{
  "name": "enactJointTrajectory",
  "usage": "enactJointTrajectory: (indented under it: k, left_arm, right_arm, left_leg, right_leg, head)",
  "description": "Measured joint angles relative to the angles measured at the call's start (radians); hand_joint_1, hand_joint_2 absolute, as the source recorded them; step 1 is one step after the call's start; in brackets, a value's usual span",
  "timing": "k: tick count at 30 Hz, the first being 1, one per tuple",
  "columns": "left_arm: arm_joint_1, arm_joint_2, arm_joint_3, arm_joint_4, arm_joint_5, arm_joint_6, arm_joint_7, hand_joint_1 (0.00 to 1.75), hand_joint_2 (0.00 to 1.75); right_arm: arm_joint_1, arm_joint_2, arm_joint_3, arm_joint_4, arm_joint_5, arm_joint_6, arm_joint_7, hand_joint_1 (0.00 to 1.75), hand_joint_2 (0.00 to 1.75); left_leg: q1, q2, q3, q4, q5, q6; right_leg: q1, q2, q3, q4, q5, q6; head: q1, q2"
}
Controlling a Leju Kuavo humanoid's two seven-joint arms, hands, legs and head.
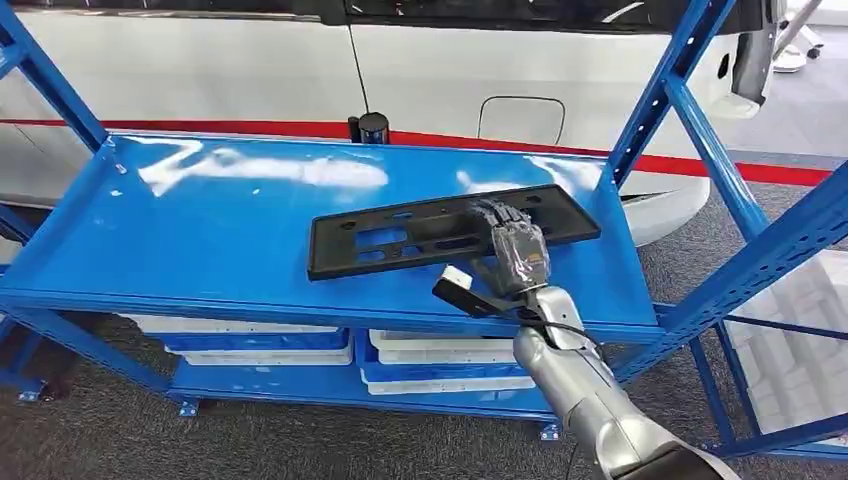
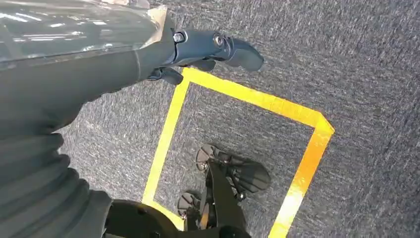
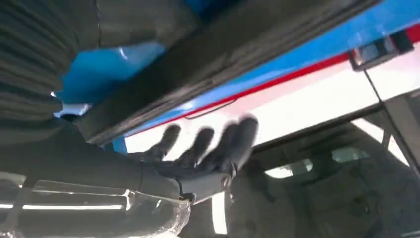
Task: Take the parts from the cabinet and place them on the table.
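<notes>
A long black plastic plate frame (image 1: 400, 235) lies flat on the blue cabinet shelf (image 1: 200, 230), right of its middle. My right hand (image 1: 515, 250) reaches in from the front, its dark fingers spread over the frame's near right edge and its thumb sticking out toward the shelf's front lip. In the right wrist view the frame (image 3: 208, 64) runs as a dark bar beside the straight, blurred fingers (image 3: 203, 144), which hold nothing. My left hand (image 2: 208, 47) hangs over the grey carpet with nothing in it.
Blue uprights (image 1: 690, 120) and slanted braces frame the shelf on both sides. A white car stands close behind the rack. White bins (image 1: 440, 350) fill the lower shelf. A small black cylinder (image 1: 372, 127) stands at the shelf's back edge. Yellow tape (image 2: 247, 96) marks the floor.
</notes>
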Motion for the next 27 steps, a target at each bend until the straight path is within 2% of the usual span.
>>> enactJointTrajectory:
  k: [17, 21, 27]
  left_arm:
    - [0.003, 0.002, 0.0, 0.0, 0.01, -0.018, -0.004, 0.0, 1.75]
    - [0.004, 0.002, 0.001, 0.0, 0.019, -0.062, -0.003, 0.0, 1.75]
    - [0.004, 0.003, 0.001, 0.0, 0.02, -0.05, -0.005, 0.0, 1.75]
  right_arm:
    - [-0.004, 0.004, 0.014, 0.0, -0.002, 0.01, -0.016, 1.75, 1.75]
    - [-0.004, 0.004, 0.014, 0.0, -0.008, 0.008, -0.027, 1.75, 1.75]
    - [-0.004, 0.005, 0.016, -0.001, -0.006, -0.038, -0.033, 1.75, 1.75]
  left_leg:
    - [0.0, 0.0, 0.001, 0.0, 0.0, 0.0]
    - [0.0, 0.0, 0.001, 0.0, 0.0, 0.0]
    - [0.0, 0.0, 0.001, 0.0, 0.0, 0.0]
  right_leg:
    - [0.0, 0.0, 0.001, 0.0, 0.0, 0.0]
    - [0.0, 0.0, 0.001, 0.0, 0.0, 0.0]
    - [0.0, 0.0, 0.001, 0.0, 0.0, 0.0]
  head:
    - [0.0, 0.0]
    - [0.0, 0.0]
    - [0.0, 0.0]
